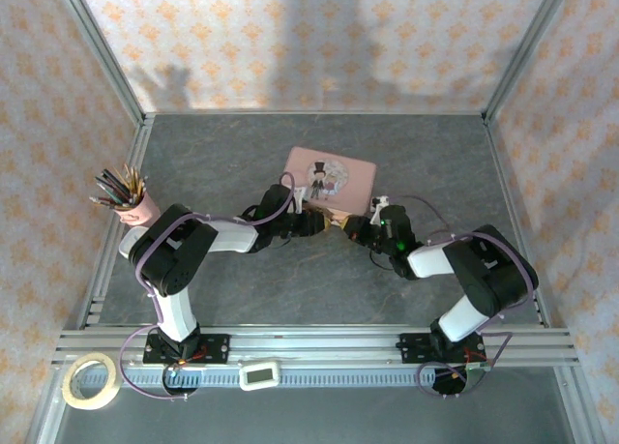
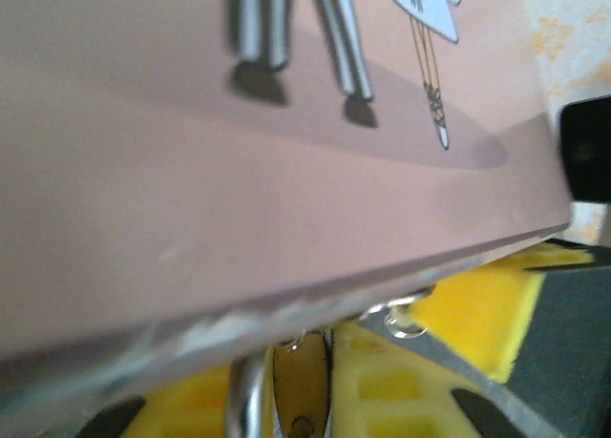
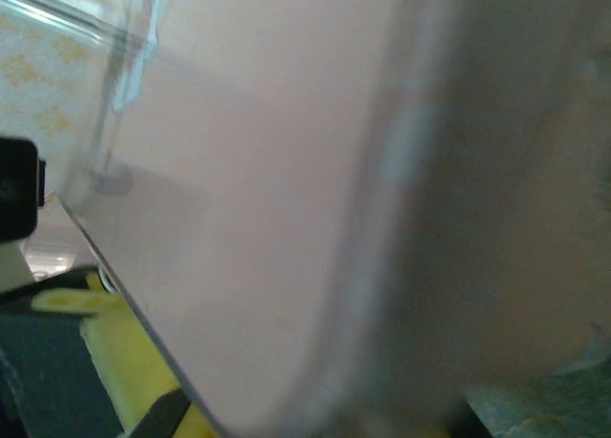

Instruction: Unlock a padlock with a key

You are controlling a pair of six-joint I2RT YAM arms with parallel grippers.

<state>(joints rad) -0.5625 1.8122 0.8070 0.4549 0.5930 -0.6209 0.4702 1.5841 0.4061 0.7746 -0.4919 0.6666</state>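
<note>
Left wrist: one padlock (image 2: 301,381) just beside one pink tin (image 2: 286,171) (right claw (image 1: 348,227) closed, left claw (image 1: 325,222) unclear).

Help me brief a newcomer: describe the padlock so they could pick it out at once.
On the grey table, find the pink picture tin near the middle. At its near edge sits the padlock: tiny, brass-coloured, with a thin silvery shackle, dwarfed by the tin.
</note>
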